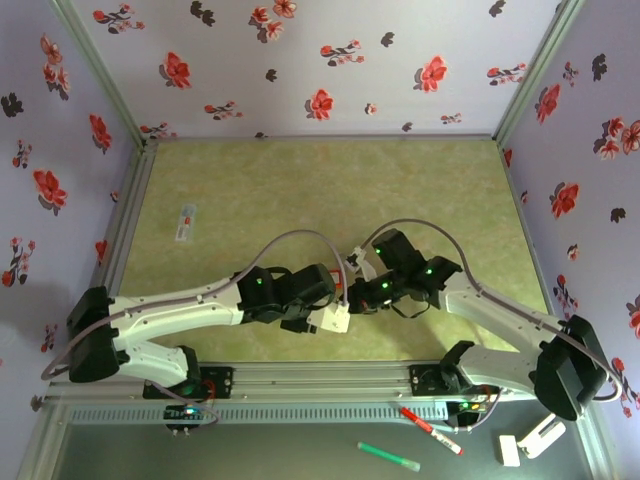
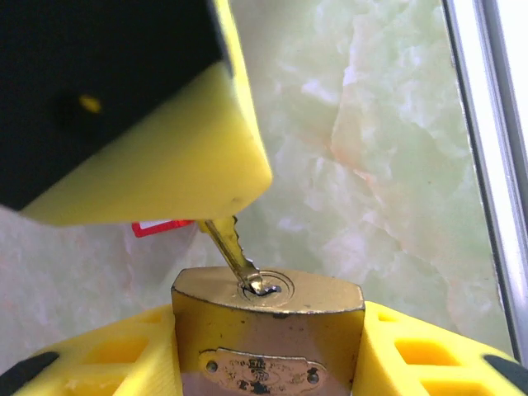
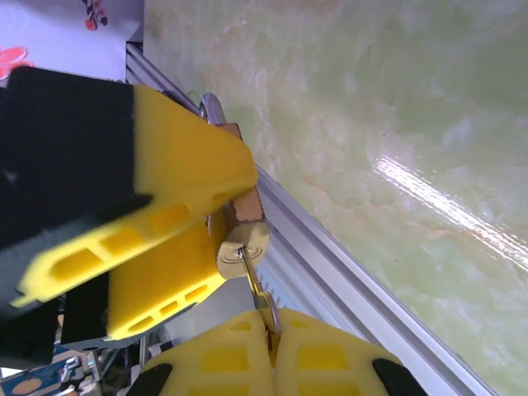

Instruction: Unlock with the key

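Lying at 6 o'clock, a red pen (image 1: 430,424) blocks nothing. Left pincer (image 2: 268,363) grips the lock (image 2: 268,322); right pincer (image 3: 271,334) pinches the key (image 3: 257,287), tip in the keyhole (image 2: 266,289) at 11 o'clock from its fingers (image 3: 239,355).

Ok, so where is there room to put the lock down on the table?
The whole far half of the table, up to the flowery back wall, is bare. The left side is free too, apart from a small label. It's crowded near the front middle, where the left gripper holds the brass padlock and the right gripper holds the key.
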You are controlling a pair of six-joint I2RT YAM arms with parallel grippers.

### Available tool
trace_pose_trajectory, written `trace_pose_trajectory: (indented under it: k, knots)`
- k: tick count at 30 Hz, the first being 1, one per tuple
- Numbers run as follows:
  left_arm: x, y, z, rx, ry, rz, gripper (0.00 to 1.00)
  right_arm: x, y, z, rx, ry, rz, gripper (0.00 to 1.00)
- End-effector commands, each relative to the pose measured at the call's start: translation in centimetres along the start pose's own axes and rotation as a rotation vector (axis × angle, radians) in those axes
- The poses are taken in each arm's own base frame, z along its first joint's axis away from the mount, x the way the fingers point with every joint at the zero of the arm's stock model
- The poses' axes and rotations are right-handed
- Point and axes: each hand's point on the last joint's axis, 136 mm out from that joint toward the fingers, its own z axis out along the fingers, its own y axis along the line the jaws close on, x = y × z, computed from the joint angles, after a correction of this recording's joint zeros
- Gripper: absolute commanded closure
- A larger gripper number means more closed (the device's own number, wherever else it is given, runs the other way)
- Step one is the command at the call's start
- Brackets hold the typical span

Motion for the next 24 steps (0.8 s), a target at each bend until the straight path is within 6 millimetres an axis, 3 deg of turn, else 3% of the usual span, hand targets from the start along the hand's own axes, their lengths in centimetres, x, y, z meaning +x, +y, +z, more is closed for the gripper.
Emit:
trace_pose_trajectory:
  k: [1,4,12,24]
  knots:
    - [-9.9,-0.1,-5.1,-0.003,-0.423,0.102,1.0,-5.4,-0.5,-0.7,0.061,-0.204,-0.07,1.0]
    - [-10.0,0.3,-5.1,-0.025,-0.429,0.082,1.0,-5.1,-0.5,-0.6,0.06,-0.191,-0.063,1.0]
    - [-9.8,4.4,-5.3,-0.136,-0.425,-0.123,1.0,-4.4,0.4,-1.2,0.015,-0.263,-0.045,1.0]
    - [-10.0,6.2,-6.6,-0.177,-0.496,-0.238,1.0,-2.9,0.1,-0.2,-0.003,-0.255,-0.06,1.0]
